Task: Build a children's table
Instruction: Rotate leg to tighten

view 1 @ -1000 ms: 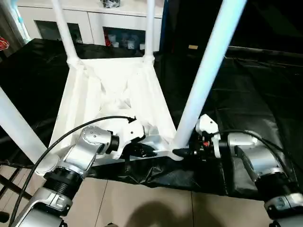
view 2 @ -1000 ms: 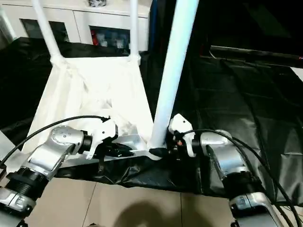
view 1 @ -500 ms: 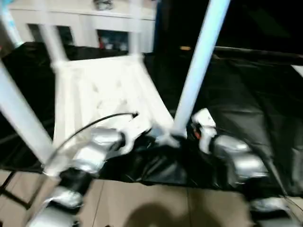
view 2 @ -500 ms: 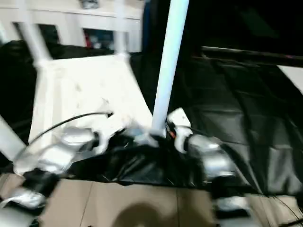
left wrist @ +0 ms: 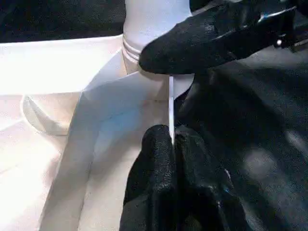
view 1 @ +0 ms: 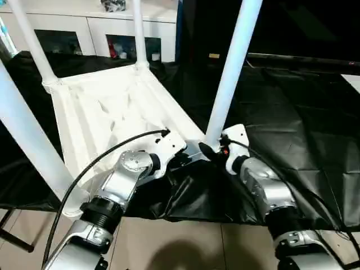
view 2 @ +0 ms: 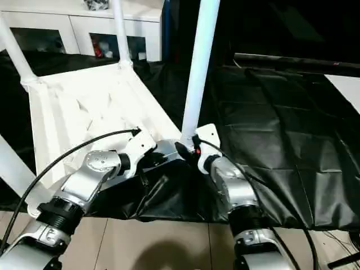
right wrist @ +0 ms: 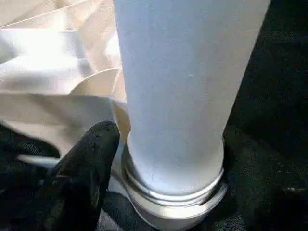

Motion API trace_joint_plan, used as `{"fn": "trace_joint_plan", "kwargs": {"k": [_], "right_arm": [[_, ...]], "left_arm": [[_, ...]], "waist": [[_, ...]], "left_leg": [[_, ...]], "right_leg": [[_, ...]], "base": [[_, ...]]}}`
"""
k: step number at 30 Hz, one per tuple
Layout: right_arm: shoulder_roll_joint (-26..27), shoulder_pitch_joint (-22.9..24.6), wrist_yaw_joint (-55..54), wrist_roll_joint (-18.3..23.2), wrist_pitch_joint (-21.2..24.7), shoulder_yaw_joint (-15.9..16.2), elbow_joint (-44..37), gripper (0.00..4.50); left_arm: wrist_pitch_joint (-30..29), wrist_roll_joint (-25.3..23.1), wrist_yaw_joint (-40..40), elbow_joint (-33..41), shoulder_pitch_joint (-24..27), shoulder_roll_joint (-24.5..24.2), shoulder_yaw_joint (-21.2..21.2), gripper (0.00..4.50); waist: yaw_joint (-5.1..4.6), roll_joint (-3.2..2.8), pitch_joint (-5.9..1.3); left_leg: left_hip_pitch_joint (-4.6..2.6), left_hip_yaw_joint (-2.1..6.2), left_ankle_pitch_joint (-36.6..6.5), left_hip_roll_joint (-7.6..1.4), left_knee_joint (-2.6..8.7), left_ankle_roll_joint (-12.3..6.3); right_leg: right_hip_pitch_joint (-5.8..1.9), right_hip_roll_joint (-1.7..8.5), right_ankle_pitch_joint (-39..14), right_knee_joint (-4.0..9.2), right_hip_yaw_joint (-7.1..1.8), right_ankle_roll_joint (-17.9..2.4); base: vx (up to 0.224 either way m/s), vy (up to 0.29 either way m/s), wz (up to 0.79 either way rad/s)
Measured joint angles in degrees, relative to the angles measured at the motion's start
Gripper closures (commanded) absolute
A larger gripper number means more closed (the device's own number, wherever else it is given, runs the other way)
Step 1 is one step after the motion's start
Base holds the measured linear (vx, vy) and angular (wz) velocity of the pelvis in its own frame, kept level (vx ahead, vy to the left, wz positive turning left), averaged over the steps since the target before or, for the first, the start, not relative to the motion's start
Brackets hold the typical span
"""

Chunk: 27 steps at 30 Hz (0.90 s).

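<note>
The left gripper (left wrist: 171, 139) pinches the tabletop's (view 1: 107, 112) near rim; the right gripper's (view 1: 209, 151) fingers (one hidden) straddle a leg (view 1: 230, 73), unclenched.

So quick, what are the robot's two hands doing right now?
Left gripper: shut, pinching the tabletop edge.
Right gripper: at the near-right leg; partly open, not gripping.

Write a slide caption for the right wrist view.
Close-up of a white table leg standing in its corner socket, one black finger of the right tool beside its base.
</note>
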State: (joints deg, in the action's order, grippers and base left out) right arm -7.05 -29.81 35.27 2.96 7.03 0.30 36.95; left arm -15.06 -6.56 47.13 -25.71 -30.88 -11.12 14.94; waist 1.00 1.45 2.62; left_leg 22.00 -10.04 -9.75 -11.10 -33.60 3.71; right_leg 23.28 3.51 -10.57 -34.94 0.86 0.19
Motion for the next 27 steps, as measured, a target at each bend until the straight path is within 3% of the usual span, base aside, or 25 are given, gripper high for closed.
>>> {"fn": "trace_joint_plan", "kwargs": {"k": [5,9,11,15,16,19,22,27], "right_arm": [[-4.6,0.3,9.4,-0.1,-0.5,3.3,-1.3,0.55],[-7.9,0.8,17.5,0.4,-0.4,5.3,-2.9,0.55],[-8.7,0.8,20.5,1.1,-0.4,5.8,-3.1,0.92],[-11.1,0.8,25.9,1.9,-0.8,6.9,-3.3,0.94],[-11.6,0.9,27.6,2.1,-0.7,7.2,-3.7,1.28],[-12.4,1.1,30.3,2.5,0.1,7.7,-4.6,1.33],[-12.8,1.2,31.8,2.9,0.3,8.3,-4.8,1.71],[-13.1,2.0,33.5,3.2,0.3,9.0,-5.5,1.78]], "left_arm": [[0.9,1.5,6.1,2.1,1.2,-2.5,0.8,4.50],[1.8,3.0,10.5,2.5,1.6,-4.7,1.1,4.50],[1.8,3.4,12.5,3.1,1.7,-5.9,1.3,4.50],[2.1,4.6,16.3,4.0,2.0,-7.8,1.8,4.50],[2.2,4.9,17.3,4.3,2.2,-8.3,1.9,4.50],[2.3,5.7,19.6,5.0,2.5,-9.5,2.3,4.50],[2.3,5.8,20.6,5.4,2.8,-10.1,2.4,4.50],[2.3,6.4,21.9,5.8,3.1,-10.8,2.7,4.50]], "waist": [[1.23,-0.14,0.07],[1.54,-0.12,0.09],[1.54,-0.12,0.09],[1.60,-0.11,0.09],[1.59,-0.09,0.10],[1.74,-0.07,0.11],[1.98,-0.06,0.11],[2.32,-0.03,0.09]], "left_leg": [[0.04,-0.02,0.0,-0.03,0.04,0.00],[0.06,-0.05,0.0,-0.02,-0.01,0.00],[0.05,-0.05,0.0,-0.02,-0.01,0.00],[0.07,-0.05,0.0,-0.02,-0.02,0.00],[0.07,-0.05,0.0,-0.03,-0.03,0.00],[0.08,-0.06,0.0,-0.05,-0.03,-0.01],[0.08,-0.07,0.0,-0.06,-0.07,-0.01],[0.06,-0.07,0.0,-0.07,-0.08,-0.01]], "right_leg": [[0.02,-0.01,-0.1,0.01,0.03,0.0],[0.02,0.03,0.0,0.00,0.01,0.0],[0.02,0.03,0.0,-0.01,0.01,0.0],[0.01,0.02,0.0,0.00,0.01,0.0],[0.02,0.02,-0.1,0.00,0.02,0.0],[0.02,0.01,-0.1,0.01,0.03,0.0],[0.02,0.01,-0.1,0.00,0.03,0.0],[0.00,0.01,-0.1,-0.01,0.03,0.0]], "base": [[0.000,0.000,0.00],[0.000,0.000,0.00],[0.000,0.000,0.00],[0.000,0.000,0.00],[0.000,0.000,0.00],[0.000,0.000,0.00],[0.000,0.000,0.00],[0.000,0.000,0.00]]}}
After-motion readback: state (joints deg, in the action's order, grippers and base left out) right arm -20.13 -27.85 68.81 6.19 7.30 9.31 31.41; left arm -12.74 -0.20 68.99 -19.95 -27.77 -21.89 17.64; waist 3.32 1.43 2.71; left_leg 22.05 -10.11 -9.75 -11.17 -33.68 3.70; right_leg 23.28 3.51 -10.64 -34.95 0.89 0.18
